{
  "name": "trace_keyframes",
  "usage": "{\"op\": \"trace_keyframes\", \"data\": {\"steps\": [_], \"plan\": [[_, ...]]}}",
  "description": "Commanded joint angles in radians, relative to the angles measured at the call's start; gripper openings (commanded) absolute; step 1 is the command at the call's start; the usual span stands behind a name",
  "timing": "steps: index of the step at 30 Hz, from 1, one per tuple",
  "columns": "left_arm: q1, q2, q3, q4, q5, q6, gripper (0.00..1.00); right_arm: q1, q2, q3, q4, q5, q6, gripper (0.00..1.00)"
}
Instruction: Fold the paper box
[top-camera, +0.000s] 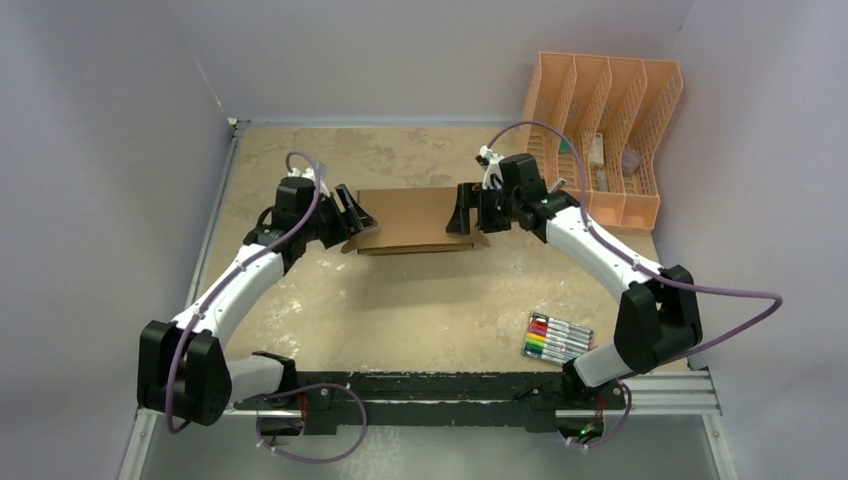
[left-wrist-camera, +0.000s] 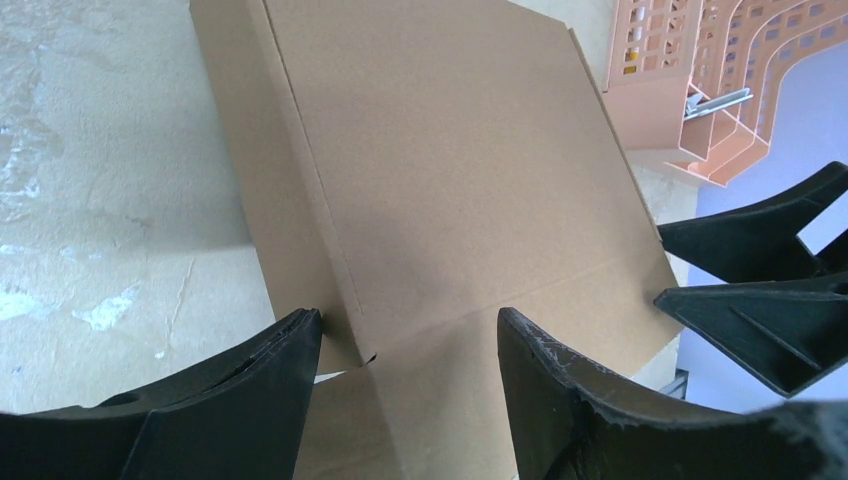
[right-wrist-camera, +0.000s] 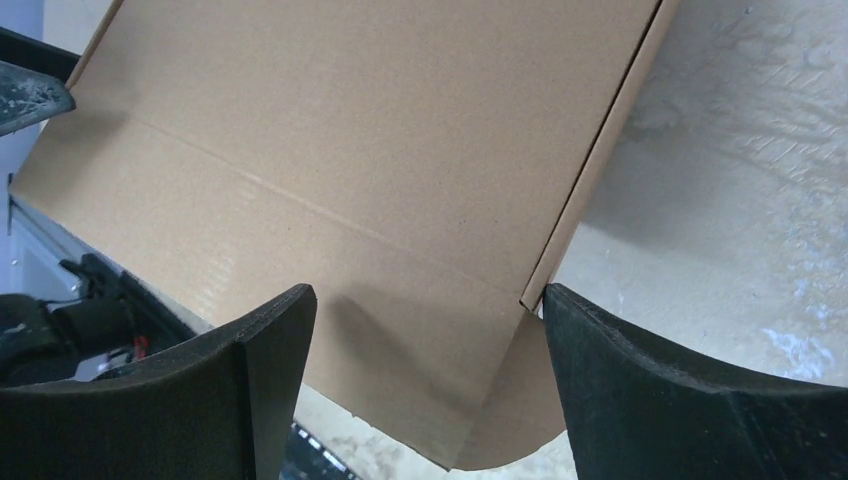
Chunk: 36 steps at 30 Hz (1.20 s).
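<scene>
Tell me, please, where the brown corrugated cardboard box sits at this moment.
In the top view, the brown corrugated cardboard box is held up above mid-table between the left gripper and the right gripper; the peach plastic slotted organizer stands to its right.

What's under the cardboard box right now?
Only the table shows around the cardboard box, with a shadow along its near edge and a loose flap hanging below one corner. Whatever lies beneath its middle is covered.

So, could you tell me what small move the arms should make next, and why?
Probably keep both tools on the plain brown corrugated cardboard box. The left tool and the right tool hold it up off the table by its opposite ends, near a crease, and that hold seems needed for any folding.
</scene>
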Motion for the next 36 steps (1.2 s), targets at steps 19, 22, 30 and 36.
{"op": "trace_keyframes", "data": {"steps": [19,22,30,36], "plan": [[-0.004,0.108,0.327,-0.213,0.093,-0.113,0.64,0.013,0.123,0.417,-0.297,-0.125,0.13,0.88],[-0.004,0.156,0.35,-0.209,0.092,-0.09,0.64,0.013,0.173,0.435,-0.268,-0.103,0.156,0.88],[0.015,0.296,0.48,-0.278,0.079,0.009,0.64,-0.024,0.294,0.559,-0.308,-0.044,0.14,0.88],[0.019,0.317,0.492,-0.231,0.124,-0.009,0.64,-0.027,0.301,0.597,-0.272,-0.07,0.099,0.88]]}}
